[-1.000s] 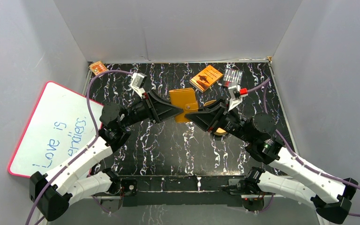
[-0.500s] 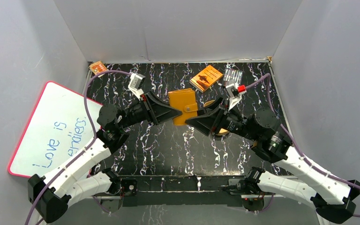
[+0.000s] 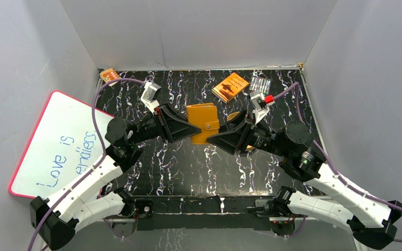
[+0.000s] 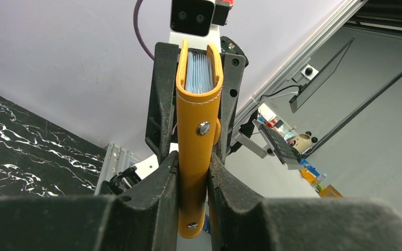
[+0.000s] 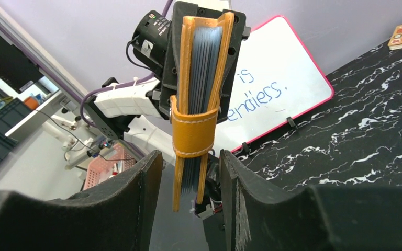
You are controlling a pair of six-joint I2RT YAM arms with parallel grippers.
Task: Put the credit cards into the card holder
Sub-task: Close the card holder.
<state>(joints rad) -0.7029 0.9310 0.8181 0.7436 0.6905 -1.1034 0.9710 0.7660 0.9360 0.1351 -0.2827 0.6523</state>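
Observation:
The card holder, an orange-tan wallet folded shut with its snap strap round it, hangs above the middle of the table. My left gripper is shut on its spine edge; in the left wrist view the card holder sits pinched in my left gripper. My right gripper is open. In the right wrist view the card holder hangs in my right gripper with a gap on each side. Pale blue sheet edges show between the covers; I cannot tell credit cards from pockets.
An orange book and a pale flat packet lie at the back right. A small orange box sits in the back left corner. A pink-framed whiteboard leans at the left. Grey walls enclose the black marbled table.
My right gripper has opened and let go of the card holder. The left gripper has tightened on it and carried it slightly left and toward the near side.

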